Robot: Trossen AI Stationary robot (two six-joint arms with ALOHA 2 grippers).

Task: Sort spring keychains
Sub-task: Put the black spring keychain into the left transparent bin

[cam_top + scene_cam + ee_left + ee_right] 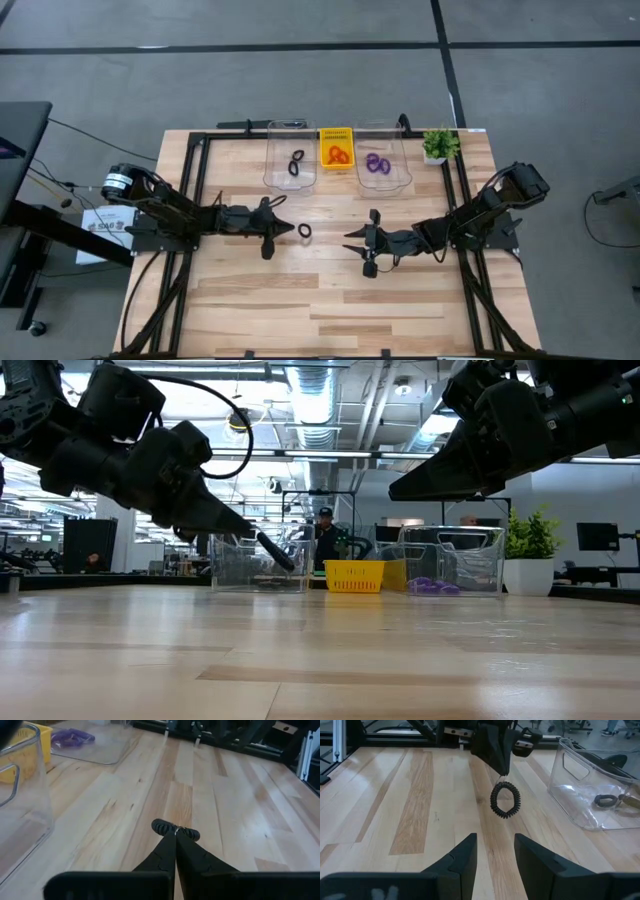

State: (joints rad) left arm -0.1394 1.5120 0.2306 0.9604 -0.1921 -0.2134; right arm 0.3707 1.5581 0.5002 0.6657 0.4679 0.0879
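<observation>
— One black coiled spring keychain (505,800) is off the pale wooden counter (400,310) right now. It hangs from the tips of the left gripper (290,230), whose fingers are pressed together on the top of the loop.

— Which way does it sit from that gripper?

— Straight out past the fingertips. In the right wrist view the ring dangles below them with its open face turned toward the right arm. It looks clear of the wood, though I can't say by how much.

— And where does it need to go, would you judge?

— Going left to right along the far edge: a clear plastic bin (290,178) with black coiled rings (296,162) in it, a small yellow slotted basket (336,133) with orange-red rings (338,154), then a second clear plastic bin (381,181) with purple rings (376,164). Black goes with black, so I'd say the left-hand bin.

— How does that bin lie from the held ring?

— Beyond it, toward the far edge, almost directly ahead in the high view and only a little sideways. That is the relation the carry turns on: mostly a push forward, and up over the bin's wall.

— Which arm is nearer?

— The left one, and it already has the ring. The right gripper (368,251) waits near the middle of the counter, fingers spread apart, pinching nothing and pointing toward the ring. A small potted green plant (438,146) stands at the far right corner, out of the way.
</observation>
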